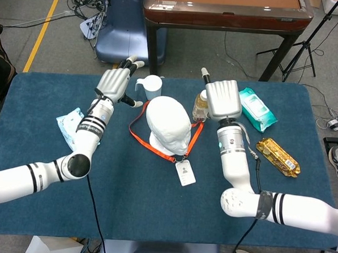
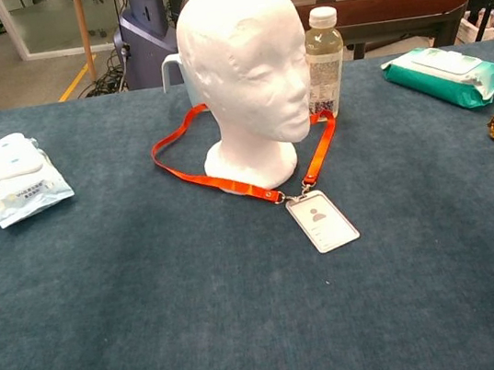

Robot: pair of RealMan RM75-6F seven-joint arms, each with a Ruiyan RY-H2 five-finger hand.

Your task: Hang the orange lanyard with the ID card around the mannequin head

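Orange lanyard (image 2: 187,147) lies looped around the neck base of the mannequin head (image 2: 243,65); we see it draped on the tabletop (image 2: 251,333) on both sides of the foam base, not lifted. Its ID card (image 2: 322,220) rests flat on the cloth just in front of the base, toward the near edge. Mannequin head stands upright near the middle of the tabletop, closer to the far edge.

Left hand (image 1: 113,85) hovers above the far edge, left of the head, fingers spread apart, holding nothing. Right hand (image 1: 223,99) hovers right of the head, over the water bottle (image 2: 324,62), fingers bent under the palm with only one digit sticking out, nothing held.

We note a white cup (image 1: 150,87) behind the head, a pale blue wipes pack (image 2: 17,178) toward the left edge, a green wipes pack (image 2: 443,76) and a gold wrapped snack (image 1: 277,156) toward the right edge.
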